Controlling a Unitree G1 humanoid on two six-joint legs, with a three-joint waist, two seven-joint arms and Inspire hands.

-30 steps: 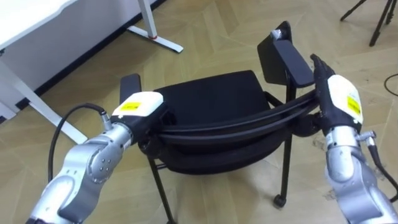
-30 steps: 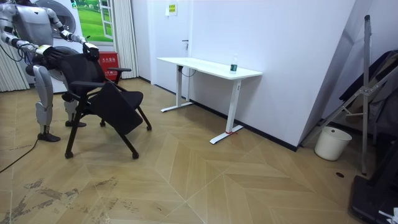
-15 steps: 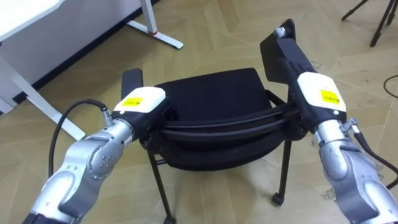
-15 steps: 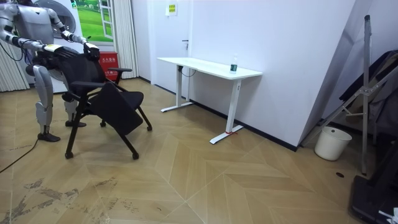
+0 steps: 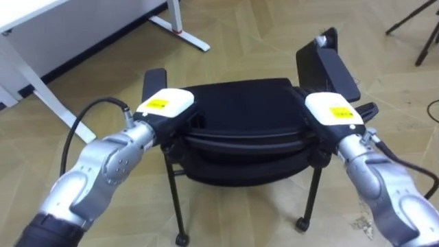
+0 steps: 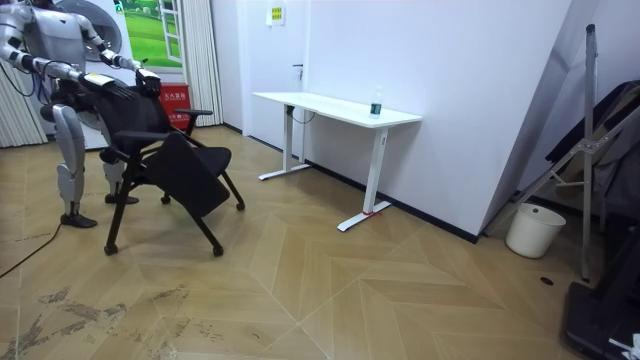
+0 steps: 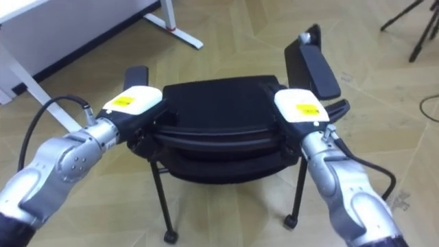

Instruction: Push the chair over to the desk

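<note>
Wood floor; right robot hand now atop chair back.

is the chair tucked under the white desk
No, in the room view the chair stands by the robot, well apart from the white desk.

Open wooden floor lies ahead of the black chair and to its right, while the white desk and its long foot stand close on the left side.
</note>
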